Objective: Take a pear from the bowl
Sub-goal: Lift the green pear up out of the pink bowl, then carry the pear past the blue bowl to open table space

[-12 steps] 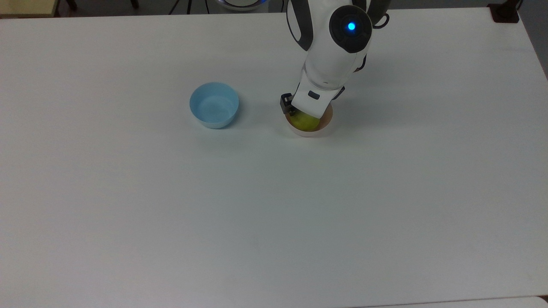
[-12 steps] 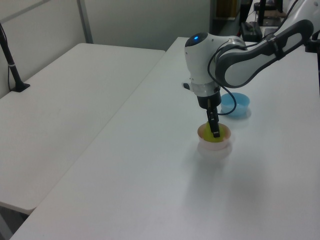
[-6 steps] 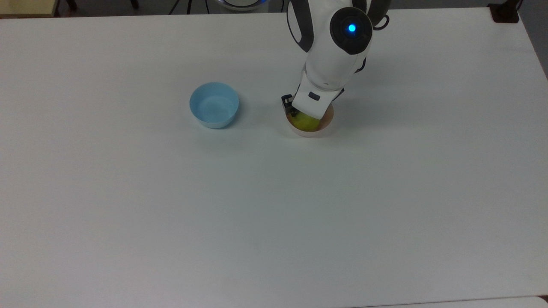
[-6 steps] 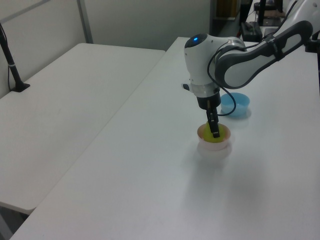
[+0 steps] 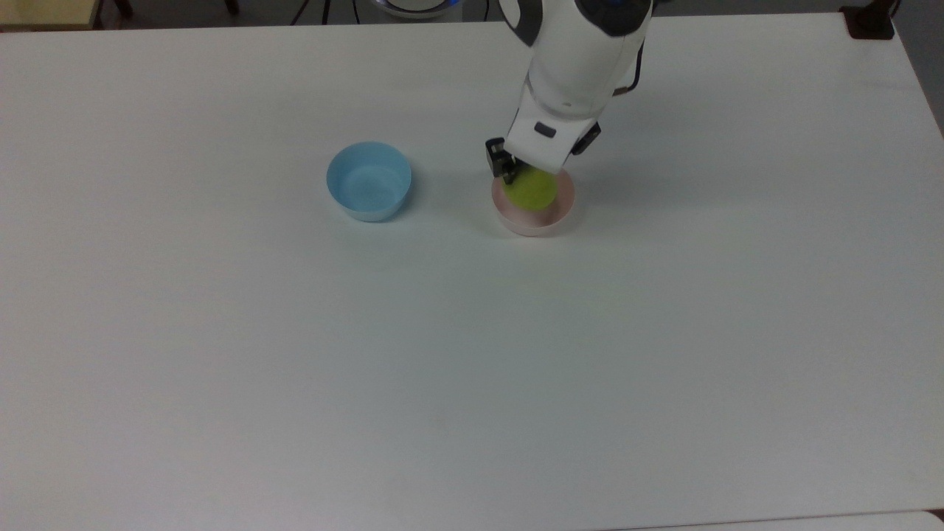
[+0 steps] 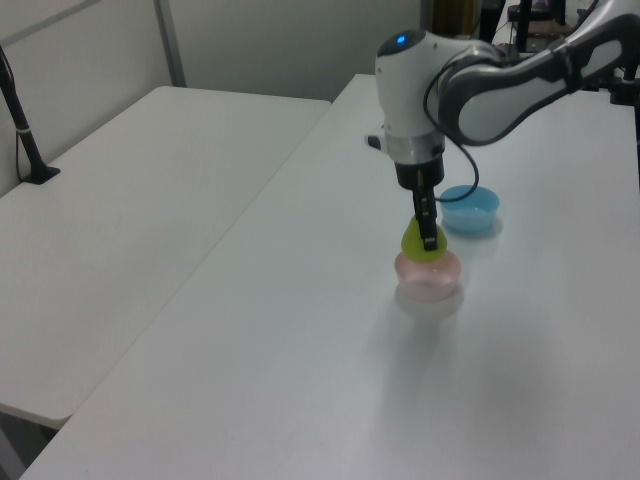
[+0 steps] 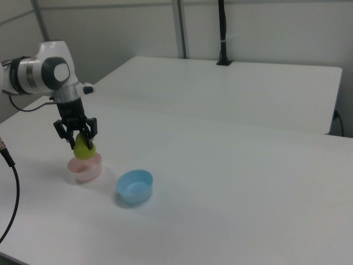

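The yellow-green pear (image 5: 532, 189) (image 6: 415, 241) (image 7: 84, 148) hangs just above the pale pink bowl (image 5: 535, 217) (image 6: 428, 277) (image 7: 85, 168), clear of its rim in the left and right views. My gripper (image 7: 77, 140) (image 6: 428, 238) (image 5: 516, 175) is shut on the pear, one dark finger on each side of it. In the top view the white wrist hides the pear's far part. The pink bowl stands on the white table with nothing else showing inside it.
A light blue bowl (image 5: 369, 181) (image 6: 470, 210) (image 7: 134, 186) of the same size stands beside the pink one, at the top view's left. The wide white table (image 5: 472, 354) surrounds both. A second table (image 7: 242, 88) with a black post lies beyond.
The gripper has risen with the pear in its grasp, lifting it out of the pink bowl. Both bowls have stayed put.
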You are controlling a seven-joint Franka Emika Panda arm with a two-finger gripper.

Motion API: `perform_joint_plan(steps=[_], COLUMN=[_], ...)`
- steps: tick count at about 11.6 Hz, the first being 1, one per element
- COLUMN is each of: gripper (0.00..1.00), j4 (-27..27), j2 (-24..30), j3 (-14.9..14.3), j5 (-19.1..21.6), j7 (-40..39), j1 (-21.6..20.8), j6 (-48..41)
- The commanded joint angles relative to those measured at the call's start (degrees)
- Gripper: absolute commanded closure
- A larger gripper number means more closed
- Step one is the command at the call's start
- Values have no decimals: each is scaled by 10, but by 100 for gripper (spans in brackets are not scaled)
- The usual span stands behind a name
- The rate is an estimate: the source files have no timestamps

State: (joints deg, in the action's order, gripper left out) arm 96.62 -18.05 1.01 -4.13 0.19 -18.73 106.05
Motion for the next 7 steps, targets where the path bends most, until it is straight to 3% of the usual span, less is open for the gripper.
perform_joint_plan(steps=[1, 4, 7], gripper=[63, 63, 63], j4=[-27, -28, -26], j2=[34, 60, 75], j3=[-6, -14, -14], j5=[-4, -4, -3], j7=[-6, -48, -120], j1=[23, 65, 149], j6=[-70, -87, -94])
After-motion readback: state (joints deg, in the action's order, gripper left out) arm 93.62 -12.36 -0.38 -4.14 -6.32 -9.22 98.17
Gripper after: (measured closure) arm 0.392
